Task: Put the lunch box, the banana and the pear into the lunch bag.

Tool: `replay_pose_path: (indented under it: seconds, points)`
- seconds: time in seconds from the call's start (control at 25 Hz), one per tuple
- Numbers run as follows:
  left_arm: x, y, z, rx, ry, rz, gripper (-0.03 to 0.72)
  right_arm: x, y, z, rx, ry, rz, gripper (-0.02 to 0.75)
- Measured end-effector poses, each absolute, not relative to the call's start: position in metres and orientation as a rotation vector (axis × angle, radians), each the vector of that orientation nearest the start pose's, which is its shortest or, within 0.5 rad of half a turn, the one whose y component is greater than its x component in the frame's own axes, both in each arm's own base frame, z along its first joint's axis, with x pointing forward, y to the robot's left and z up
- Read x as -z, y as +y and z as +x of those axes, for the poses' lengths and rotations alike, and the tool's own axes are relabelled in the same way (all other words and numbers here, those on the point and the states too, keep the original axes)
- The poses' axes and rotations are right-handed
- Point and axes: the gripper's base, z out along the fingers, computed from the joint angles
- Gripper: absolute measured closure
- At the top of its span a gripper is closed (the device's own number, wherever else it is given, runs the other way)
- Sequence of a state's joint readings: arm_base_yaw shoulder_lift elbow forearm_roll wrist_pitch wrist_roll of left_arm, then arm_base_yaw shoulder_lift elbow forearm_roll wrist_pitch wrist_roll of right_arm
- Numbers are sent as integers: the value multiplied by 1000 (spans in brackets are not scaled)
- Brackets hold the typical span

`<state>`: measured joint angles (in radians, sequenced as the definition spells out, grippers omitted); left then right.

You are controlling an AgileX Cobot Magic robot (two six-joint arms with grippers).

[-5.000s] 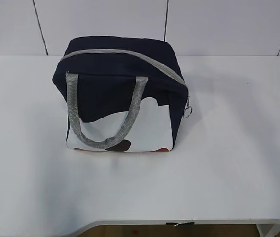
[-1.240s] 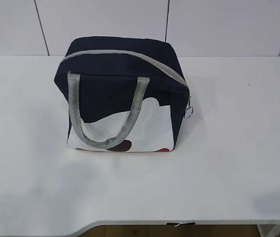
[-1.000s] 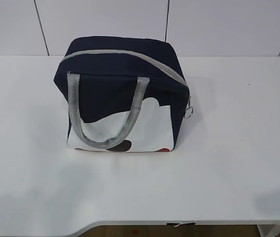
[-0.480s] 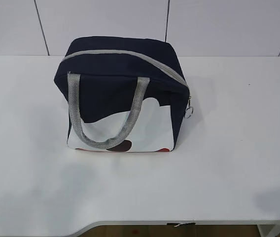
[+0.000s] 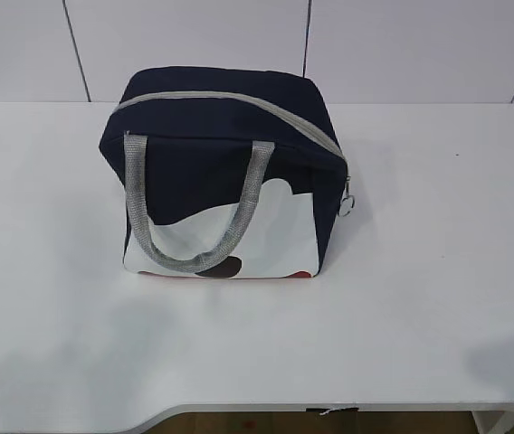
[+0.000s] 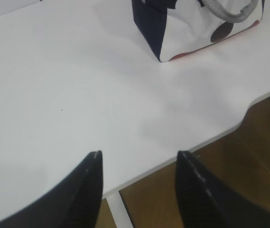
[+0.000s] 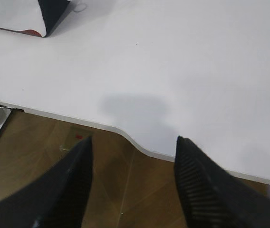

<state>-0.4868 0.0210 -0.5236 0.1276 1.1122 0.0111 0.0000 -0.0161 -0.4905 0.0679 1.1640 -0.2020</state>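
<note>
Bag (image 5: 225,172) sits zipped at the table's (image 5: 438,271) 12 o'clock; no box, banana or pear visible. Left gripper (image 6: 139,164) and right gripper (image 7: 132,149) hang wide and empty near the front edge. Unzipping via the ring pull (image 5: 347,204) probably comes next.

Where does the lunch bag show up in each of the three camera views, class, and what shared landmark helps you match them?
Exterior view: the lunch bag stands left of centre on the table, zipped shut.
Left wrist view: only its lower front shows at the top edge, right of centre.
Right wrist view: only a bottom corner shows at the top left.
Shared landmark: the table's curved front edge.
</note>
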Motion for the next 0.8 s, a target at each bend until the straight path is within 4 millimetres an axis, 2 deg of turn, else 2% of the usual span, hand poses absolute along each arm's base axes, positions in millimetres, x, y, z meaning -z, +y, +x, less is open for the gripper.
replay_pose_path:
  seconds: [0.8]
  points:
    - [-280, 12, -1, 137, 2027, 505, 328, -267, 6, -11, 36, 2127, -223, 297]
